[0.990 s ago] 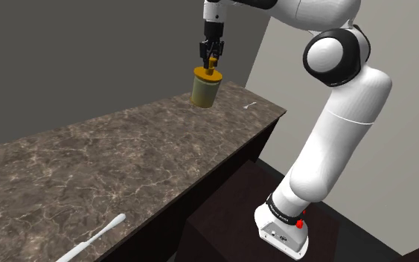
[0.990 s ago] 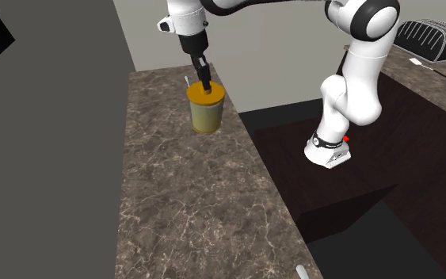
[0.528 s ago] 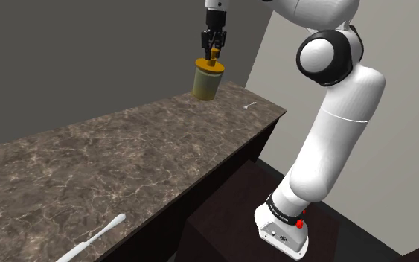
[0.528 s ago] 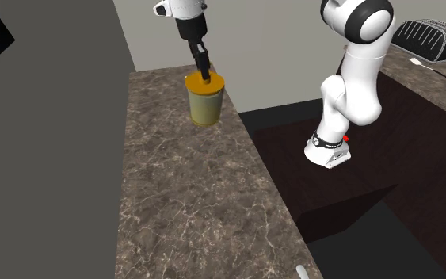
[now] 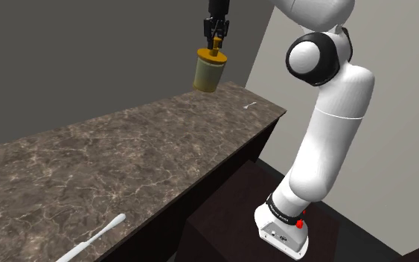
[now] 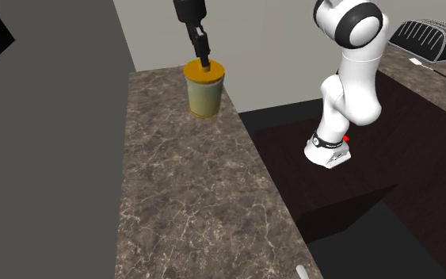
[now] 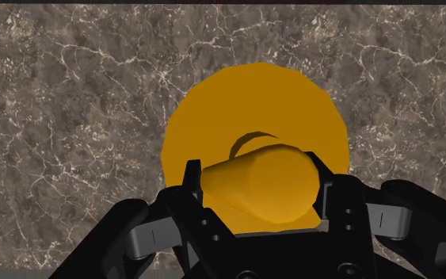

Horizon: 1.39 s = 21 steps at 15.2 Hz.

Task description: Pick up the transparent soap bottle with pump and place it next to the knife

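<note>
While pinching the soap bottle's [image 5: 208, 72] pump [image 7: 264, 186] in the gripper [image 5: 216, 43], hangs above the counter's [image 5: 126, 149] far corner — lifted, knife [image 5: 96, 236] not yet reached.

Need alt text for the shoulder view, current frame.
The black tool holds a yellowish soap bottle by its orange pump, lifted clear above the far end of a dark marbled countertop. A white utensil lies at the counter's near edge; the white arm rises at right.
</note>
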Tool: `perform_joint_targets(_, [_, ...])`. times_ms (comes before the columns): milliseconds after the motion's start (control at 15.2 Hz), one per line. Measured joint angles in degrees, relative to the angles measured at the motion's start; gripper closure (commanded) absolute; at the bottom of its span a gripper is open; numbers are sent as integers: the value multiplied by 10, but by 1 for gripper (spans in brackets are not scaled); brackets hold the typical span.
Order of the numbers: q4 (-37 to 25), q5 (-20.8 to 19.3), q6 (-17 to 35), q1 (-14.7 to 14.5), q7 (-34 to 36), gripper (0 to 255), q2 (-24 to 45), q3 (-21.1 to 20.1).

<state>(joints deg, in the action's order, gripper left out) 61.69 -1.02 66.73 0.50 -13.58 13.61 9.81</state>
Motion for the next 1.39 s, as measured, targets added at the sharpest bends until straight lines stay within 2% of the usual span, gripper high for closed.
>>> perform_joint_targets(726, [147,1,28,-85,142,255,-115,-58])
perform_joint_targets(1386, [199,23,38,-154,287,255,-157,-128])
